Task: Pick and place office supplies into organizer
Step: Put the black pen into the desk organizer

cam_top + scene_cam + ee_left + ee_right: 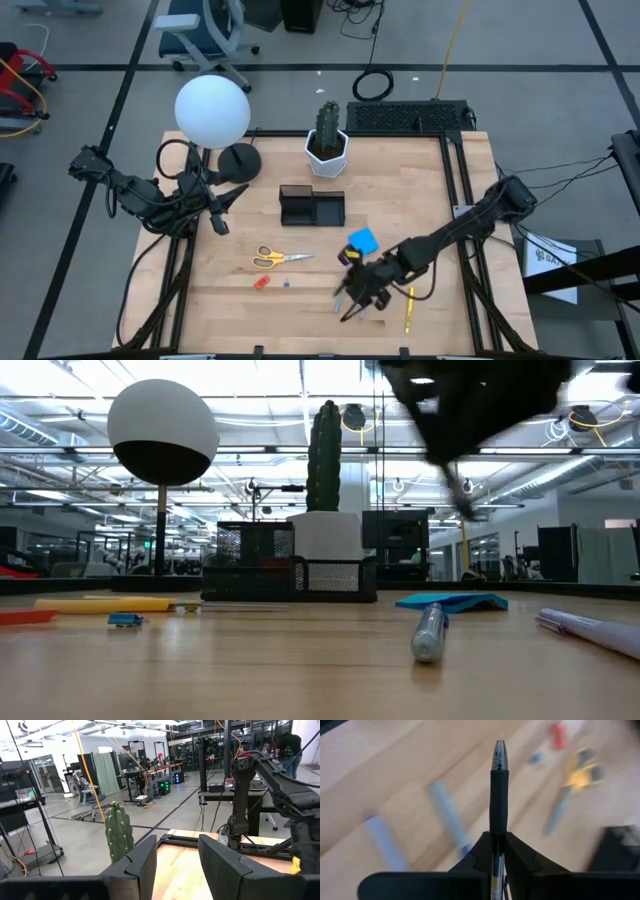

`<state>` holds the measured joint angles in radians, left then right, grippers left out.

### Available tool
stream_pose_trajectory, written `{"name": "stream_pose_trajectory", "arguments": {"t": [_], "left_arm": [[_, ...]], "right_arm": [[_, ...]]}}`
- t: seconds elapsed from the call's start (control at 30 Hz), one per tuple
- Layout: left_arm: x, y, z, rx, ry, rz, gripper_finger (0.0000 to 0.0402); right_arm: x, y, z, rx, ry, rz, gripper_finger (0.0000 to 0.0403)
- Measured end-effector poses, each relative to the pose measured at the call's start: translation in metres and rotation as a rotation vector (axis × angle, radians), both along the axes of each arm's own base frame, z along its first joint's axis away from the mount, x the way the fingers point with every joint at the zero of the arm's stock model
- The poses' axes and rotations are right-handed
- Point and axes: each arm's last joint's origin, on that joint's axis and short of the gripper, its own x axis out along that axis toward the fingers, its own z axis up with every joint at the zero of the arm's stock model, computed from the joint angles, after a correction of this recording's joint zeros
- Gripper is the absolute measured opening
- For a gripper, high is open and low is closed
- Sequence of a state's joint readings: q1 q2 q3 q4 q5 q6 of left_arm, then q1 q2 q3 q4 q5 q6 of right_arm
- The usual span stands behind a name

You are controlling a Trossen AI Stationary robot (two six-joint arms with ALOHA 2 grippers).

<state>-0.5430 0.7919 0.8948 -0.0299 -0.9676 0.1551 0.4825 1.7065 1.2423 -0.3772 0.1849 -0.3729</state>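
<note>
A white globe lamp [212,111] stands on a round black base [239,160] at the far side of the wooden tabletop [420,200], just beyond the left gripper [218,222] and well away from the right gripper [352,300]. A green cactus [327,122] in a white hexagonal pot [327,155] sits further along that far edge, between the two grippers and beyond both. A black keyboard [408,117] lies past the tabletop's far corner, well beyond the right gripper. On the floor behind are a blue office chair [205,35] and a coiled black cable [372,85]. A person [289,745] stands far back in the room.
</note>
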Motion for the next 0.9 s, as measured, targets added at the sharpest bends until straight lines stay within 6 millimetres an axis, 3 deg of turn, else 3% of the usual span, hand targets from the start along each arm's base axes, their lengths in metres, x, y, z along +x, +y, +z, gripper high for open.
{"name": "stream_pose_trajectory", "arguments": {"t": [0.27,0.6,0.9], "left_arm": [[0.000,0.000,0.000,-0.031,-0.018,-0.001,0.0152],[0.000,-0.001,0.004,-0.150,-0.100,-0.067,0.0152],[0.006,-0.006,-0.026,-0.131,0.011,-0.082,0.0152]], "right_arm": [[0.028,-0.028,0.014,0.047,-0.196,-0.059,0.0020],[0.050,-0.065,0.026,0.100,-0.345,-0.180,0.0020],[0.062,-0.088,0.039,0.229,-0.484,-0.312,0.0020]]}}
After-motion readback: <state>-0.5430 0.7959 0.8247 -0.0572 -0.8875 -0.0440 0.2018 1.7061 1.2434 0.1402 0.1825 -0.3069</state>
